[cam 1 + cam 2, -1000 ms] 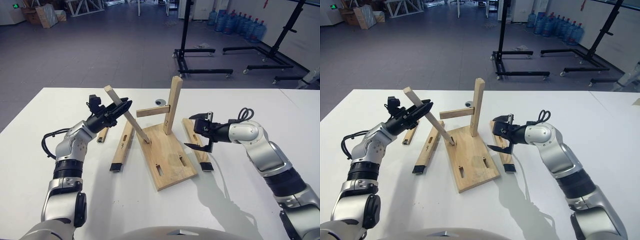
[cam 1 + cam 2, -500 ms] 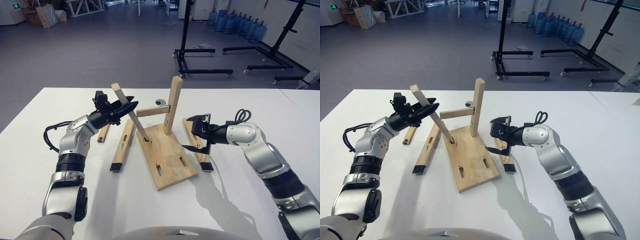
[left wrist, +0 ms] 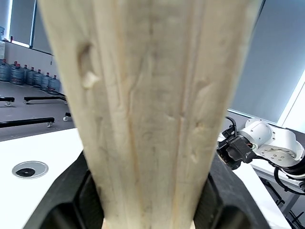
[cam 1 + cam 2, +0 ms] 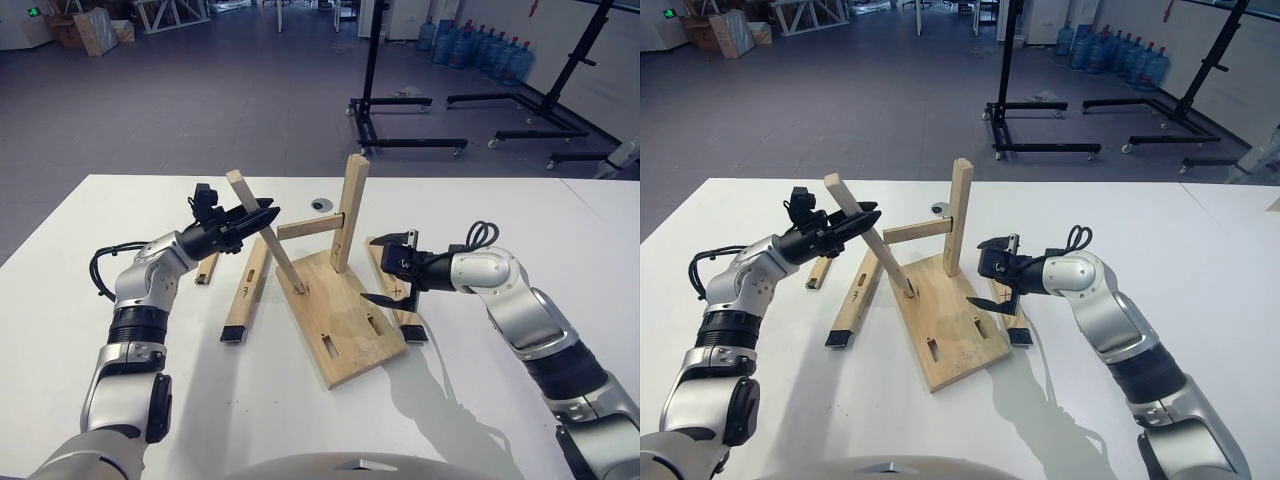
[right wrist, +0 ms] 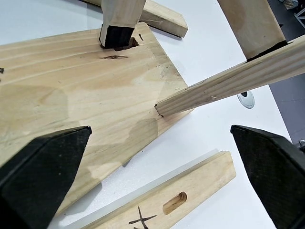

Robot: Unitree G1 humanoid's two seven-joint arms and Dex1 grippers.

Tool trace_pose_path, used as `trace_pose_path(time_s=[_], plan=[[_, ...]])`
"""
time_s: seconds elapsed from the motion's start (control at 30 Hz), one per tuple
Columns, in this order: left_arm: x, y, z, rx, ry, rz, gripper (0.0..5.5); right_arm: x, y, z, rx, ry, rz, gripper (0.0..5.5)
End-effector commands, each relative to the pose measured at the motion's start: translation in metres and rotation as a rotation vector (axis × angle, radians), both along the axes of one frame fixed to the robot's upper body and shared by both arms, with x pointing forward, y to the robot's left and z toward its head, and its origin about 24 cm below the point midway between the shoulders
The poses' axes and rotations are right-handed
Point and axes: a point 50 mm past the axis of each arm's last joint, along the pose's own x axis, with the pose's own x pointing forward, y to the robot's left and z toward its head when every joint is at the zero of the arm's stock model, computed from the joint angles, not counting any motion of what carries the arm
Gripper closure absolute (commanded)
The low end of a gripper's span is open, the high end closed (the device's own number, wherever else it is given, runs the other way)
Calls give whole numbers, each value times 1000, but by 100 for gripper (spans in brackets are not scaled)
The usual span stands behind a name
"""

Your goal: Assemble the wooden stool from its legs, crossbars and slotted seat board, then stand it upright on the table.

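Tabletop (image 4: 80,235) — left claw (image 4: 263,213) grips leg (image 4: 284,261).

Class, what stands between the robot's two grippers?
In the eye views, the upright leg with its crossbar stands on the seat board between the left gripper, shut on the tilted leg, and the open right gripper.

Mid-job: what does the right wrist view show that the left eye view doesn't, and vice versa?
Right wrist view adds: the dark end of the tilted leg at its slot, and a pen mark beside the slot in a loose leg. Left eye view adds: the left gripper, jaws shut on that leg's upper part, and a short stick on the table. Both: the seat board, the upright leg with its crossbar, the right gripper with jaws open.
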Motion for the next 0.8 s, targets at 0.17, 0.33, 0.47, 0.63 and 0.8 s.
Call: trace_pose_path(time_s=[0.17, 0.33, 0.47, 0.63, 0.8], plan=[[4, 4, 2, 47, -28, 35, 348, -2, 3, -1, 4, 8, 10, 10], [5, 2, 3, 48, -49, 51, 348, -2, 4, -1, 6, 10, 13, 10], [3, -1, 0, 34, -37, 45, 348, -3, 5, -2, 6, 13, 17, 10], [2, -2, 2, 10, -27, 42, 348, -3, 5, -2, 8, 14, 18, 10], [-2, -3, -7, 42, -13, 42, 348, -4, 6, -3, 9, 16, 20, 10]])
